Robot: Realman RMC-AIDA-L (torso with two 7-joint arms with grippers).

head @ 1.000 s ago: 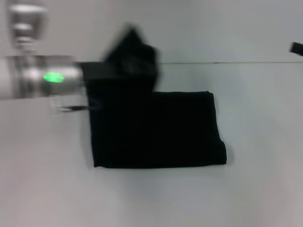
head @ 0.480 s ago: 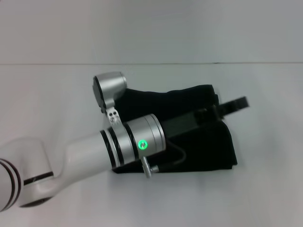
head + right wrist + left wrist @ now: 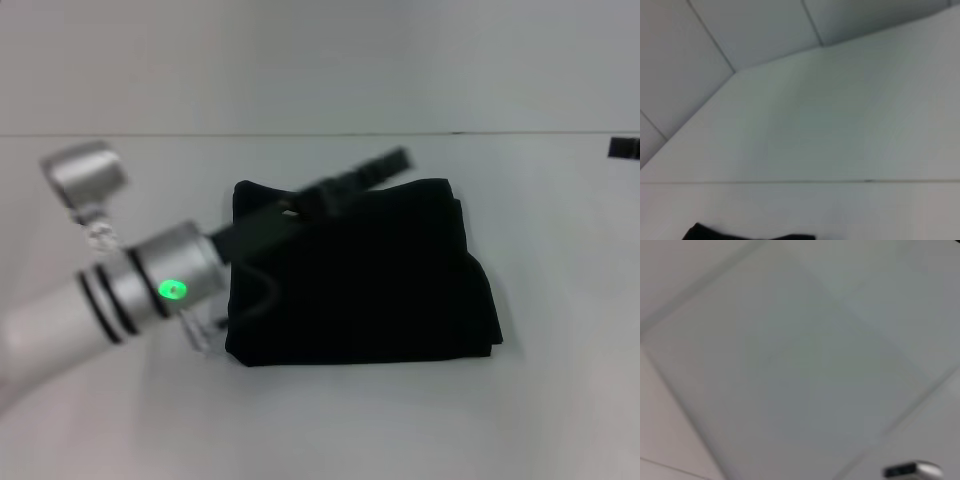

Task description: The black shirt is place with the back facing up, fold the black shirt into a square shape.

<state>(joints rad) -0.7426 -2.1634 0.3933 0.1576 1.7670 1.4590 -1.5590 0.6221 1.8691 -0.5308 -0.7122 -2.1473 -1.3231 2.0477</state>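
From the head camera, the left gripper (image 3: 385, 163) reaches across above the black shirt (image 3: 370, 285), its dark fingers smeared by motion, so I cannot tell whether they are apart or together, or whether they hold any cloth. The shirt lies below and beside that gripper on the white table (image 3: 560, 400) as a compact, near-square folded bundle. A small dark piece at the far right edge may be the right gripper (image 3: 624, 148), well apart from the shirt; its state is not readable.

The left wrist camera shows only pale blurred surfaces, no shirt.

The right wrist camera shows the table and, at the frame edge, a sliver of the black shirt (image 3: 750, 234).

Risk, as I judge it: if a finger or the loose cable by the wrist snags the top layer, a sweep could drag the fold open and spoil the square
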